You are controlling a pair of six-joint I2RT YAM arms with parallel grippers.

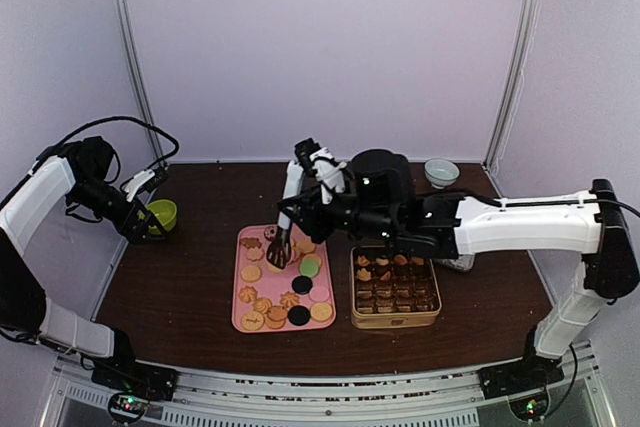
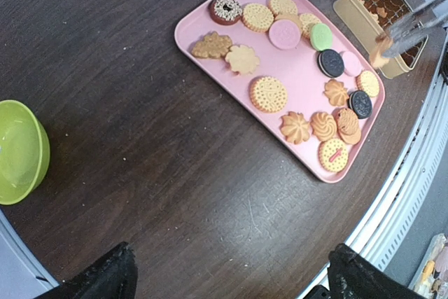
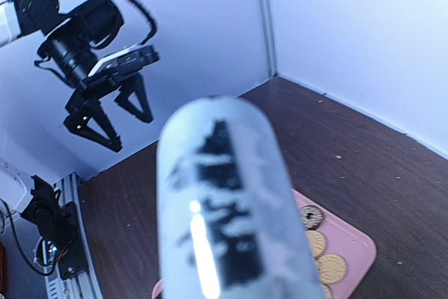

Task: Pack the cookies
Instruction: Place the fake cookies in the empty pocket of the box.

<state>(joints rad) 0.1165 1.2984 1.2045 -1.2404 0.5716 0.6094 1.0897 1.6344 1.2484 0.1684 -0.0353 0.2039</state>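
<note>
Cookies (image 1: 285, 287) lie on a pink tray (image 1: 240, 277) in the middle of the table: tan rounds, flower shapes, black, pink and green discs (image 2: 320, 36). To the tray's right, a gold tin (image 1: 395, 324) holds more cookies in rows. My right gripper (image 1: 305, 182) is shut on metal tongs (image 3: 224, 208), which hang over the middle of the tray's far part. In the left wrist view the tongs' tips pinch a tan cookie (image 2: 380, 52). My left gripper (image 1: 150, 205) hovers open and empty at the far left, beside a green bowl (image 1: 162, 214).
A white bowl (image 1: 441, 171) stands at the back right. In the left wrist view the green bowl (image 2: 21, 152) is at the left edge, the tin (image 2: 353, 12) top right, and the table's metal front rail (image 2: 413, 173) on the right. The right forearm spans the tin's far side.
</note>
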